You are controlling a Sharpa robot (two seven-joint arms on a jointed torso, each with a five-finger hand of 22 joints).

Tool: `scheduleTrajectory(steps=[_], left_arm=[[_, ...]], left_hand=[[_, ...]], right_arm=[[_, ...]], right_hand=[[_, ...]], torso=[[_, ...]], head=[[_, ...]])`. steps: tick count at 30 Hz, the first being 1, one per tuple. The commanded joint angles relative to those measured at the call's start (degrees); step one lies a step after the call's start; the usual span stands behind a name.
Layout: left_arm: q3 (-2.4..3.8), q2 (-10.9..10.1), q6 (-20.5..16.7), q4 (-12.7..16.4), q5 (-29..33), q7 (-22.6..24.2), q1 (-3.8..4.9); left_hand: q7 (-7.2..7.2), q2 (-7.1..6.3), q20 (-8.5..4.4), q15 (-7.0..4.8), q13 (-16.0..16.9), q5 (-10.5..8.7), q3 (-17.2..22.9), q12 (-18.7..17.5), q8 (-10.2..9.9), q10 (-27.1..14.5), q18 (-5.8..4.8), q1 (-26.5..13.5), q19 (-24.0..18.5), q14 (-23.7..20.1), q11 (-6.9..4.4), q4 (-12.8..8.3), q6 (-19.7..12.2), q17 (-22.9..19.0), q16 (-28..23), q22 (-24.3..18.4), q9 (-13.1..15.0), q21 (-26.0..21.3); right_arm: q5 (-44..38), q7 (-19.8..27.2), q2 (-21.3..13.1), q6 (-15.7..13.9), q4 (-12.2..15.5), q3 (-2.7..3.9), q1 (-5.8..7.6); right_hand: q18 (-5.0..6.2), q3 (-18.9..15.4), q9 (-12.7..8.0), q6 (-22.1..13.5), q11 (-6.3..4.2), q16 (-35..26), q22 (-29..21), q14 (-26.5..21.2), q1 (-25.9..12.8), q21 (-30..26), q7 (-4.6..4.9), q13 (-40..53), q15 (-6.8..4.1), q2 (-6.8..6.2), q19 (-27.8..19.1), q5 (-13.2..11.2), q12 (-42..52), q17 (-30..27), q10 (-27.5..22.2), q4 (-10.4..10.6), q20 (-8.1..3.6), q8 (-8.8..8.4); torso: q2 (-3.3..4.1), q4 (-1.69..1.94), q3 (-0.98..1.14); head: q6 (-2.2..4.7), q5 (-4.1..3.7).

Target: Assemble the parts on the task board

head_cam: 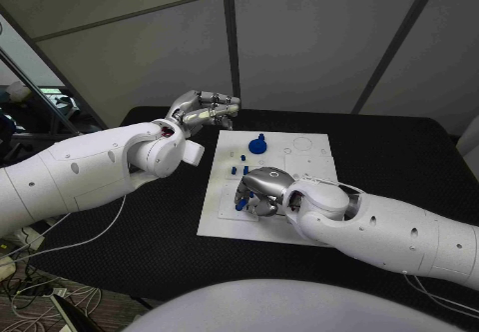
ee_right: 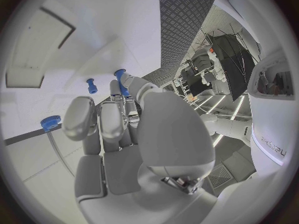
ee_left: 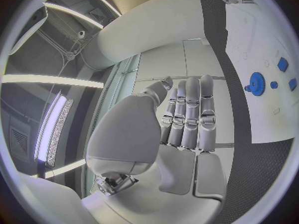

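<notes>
The white task board (head_cam: 225, 214) lies in the middle of the black table. My right hand (head_cam: 264, 192) is low over its near left part and pinches a small blue peg (head_cam: 241, 203); in the right wrist view the blue peg (ee_right: 120, 80) sticks out between the fingertips of the right hand (ee_right: 124, 129). Another blue peg (ee_right: 91, 85) stands in the board close by. A blue gear (head_cam: 257, 146) and three small blue parts (head_cam: 239, 169) sit farther back. My left hand (head_cam: 205, 109) is raised beyond the board's far left corner, fingers (ee_left: 187, 109) stretched out, holding nothing.
The board carries round recesses (head_cam: 302, 144) at its far right corner. In the left wrist view the blue gear (ee_left: 255, 82) and small blue parts (ee_left: 283, 63) lie on the board (ee_left: 261, 40). Bare black table (head_cam: 399, 159) surrounds the board.
</notes>
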Motion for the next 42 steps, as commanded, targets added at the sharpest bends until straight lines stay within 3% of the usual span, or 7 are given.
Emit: scheduleTrajectory(steps=[1, 9, 18, 31, 35, 38, 42], left_arm=[[0.06, 0.0, 0.6, 0.1, 0.1, 0.1, 0.1], [0.07, -0.2, 0.5, 0.1, 0.1, 0.0, 0.15], [0.06, -0.3, 0.7, 0.2, 0.1, -0.2, 0.18], [0.06, -0.5, 0.8, 0.2, 0.1, -0.3, 0.18], [0.06, -0.6, 0.8, 0.2, 0.1, -0.3, 0.17], [0.05, -0.8, 0.7, 0.2, 0.1, -0.4, 0.17], [0.04, -1.3, 0.6, 0.3, 0.1, -0.4, 0.17]], left_hand=[[-0.09, 0.66, 0.2, 0.29, 0.1, -0.3, -0.3, 0.4, 0.2, -0.5, -1.54, -0.1, 0.2, -0.3, 0.06, -0.1, -0.3, -0.1, -0.3, -0.1, -0.1, -0.3], [-0.06, 0.73, 0.23, 0.31, 0.1, -0.31, -0.4, 0.6, 0.2, -0.7, -1.54, -0.1, 0.2, -0.3, 0.09, -0.1, -0.4, -0.1, -0.4, -0.1, -0.1, -0.4], [-0.06, 0.73, 0.23, 0.31, 0.1, -0.31, -0.4, 0.6, 0.2, -0.7, -1.54, -0.1, 0.2, -0.3, 0.09, -0.1, -0.4, -0.1, -0.4, -0.1, -0.1, -0.4], [-0.04, 0.74, 0.24, 0.32, 0.1, -0.31, -0.5, 0.6, 0.3, -0.7, -1.54, -0.2, 0.2, -0.3, 0.11, -0.1, -0.4, -0.1, -0.4, -0.2, -0.1, -0.4], [-0.04, 0.74, 0.24, 0.32, 0.1, -0.31, -0.5, 0.6, 0.3, -0.7, -1.54, -0.2, 0.2, -0.3, 0.11, -0.1, -0.4, -0.1, -0.4, -0.2, -0.1, -0.4], [-0.04, 0.74, 0.24, 0.32, 0.1, -0.31, -0.5, 0.6, 0.3, -0.7, -1.54, -0.2, 0.2, -0.3, 0.11, -0.1, -0.4, -0.1, -0.4, -0.2, -0.1, -0.4], [-0.03, 0.76, 0.25, 0.34, 0.1, -0.32, -0.5, 0.7, 0.3, -0.8, -1.54, -0.2, 0.2, -0.3, 0.12, 0.0, -0.4, -0.1, -0.4, -0.2, -0.1, -0.4]], right_arm=[[-1.1, -0.1, 0.1, 1.2, -0.1, -0.23, -0.12], [-1.1, -0.2, 0.3, 0.2, -0.3, -0.23, -0.11], [-1.2, 0.2, 0.4, -1.8, -0.1, -0.24, -0.11], [-1.2, 1.0, -1.4, -9.2, 2.0, -0.23, -0.18], [-0.4, 1.3, -4.2, -12.5, 4.4, -0.18, -0.2], [4.2, 1.8, -8.2, -16.6, 7.3, -0.05, 0.17], [13.7, 1.3, -13.1, -19.2, 10.1, 0.03, 1.27]], right_hand=[[-0.84, 0.2, 1.8, -0.1, 0.16, 0.2, 0.0, 1.1, -0.6, 0.3, 0.16, 0.0, 0.02, -0.03, 0.3, 0.4, -0.7, 0.2, -0.1, 0.0, 0.06, -0.04], [-0.8, -0.6, 0.3, -7.1, 1.59, 1.1, -0.2, 1.2, -3.1, 0.2, 1.25, -0.6, 1.19, -2.03, 0.0, 1.9, -3.2, 1.3, -4.5, 0.4, 0.99, -3.73], [-0.71, -1.5, -1.2, -13.5, 1.27, 1.4, -0.3, 1.1, -4.1, 0.2, 0.43, -0.4, 1.03, -3.19, -0.2, 1.6, -2.8, 1.5, -5.6, 0.5, 0.97, -3.8], [-0.18, -3.6, -1.6, -16.9, 2.3, -0.5, -3.2, -0.3, -4.8, -1.7, -0.18, -0.6, 1.83, -4.42, -2.0, 2.4, -2.9, -1.6, -9.3, 0.4, 1.63, -3.71], [0.23, -4.6, -1.4, -16.7, 2.57, -1.8, -5.3, -1.2, -4.6, -3.2, 0.24, -0.6, 2.11, -4.39, -3.1, 2.7, -2.5, -3.5, -10.8, 0.3, 1.94, -3.41], [0.64, -5.7, -0.7, -12.3, 2.57, -3.7, -7.5, -2.4, -5.8, -4.8, 1.93, -0.3, 2.21, -3.76, -4.4, 2.8, -0.9, -6.6, -10.0, 1.5, 2.12, -1.44], [0.31, -7.5, 0.0, -8.1, 1.49, -2.4, -5.5, -1.5, -8.9, -3.5, 1.64, 1.3, 1.58, -3.41, -3.4, 3.1, 3.6, -4.8, -3.1, 4.3, 2.03, 0.41]], torso=[[-0.03, -0.06, -0.01], [-0.04, 0.05, -0.05], [-0.02, -0.1, 0.02], [0.02, -0.08, 0.08], [-0.1, -0.18, 0.05], [-0.16, -0.21, -0.02], [-0.32, -0.35, -0.12]], head=[[-0.01, -0.04], [-0.01, -0.01], [-0.01, 0.09], [-0.01, -0.17], [-0.01, -0.5], [-0.01, -1.52], [-0.01, -2.88]])
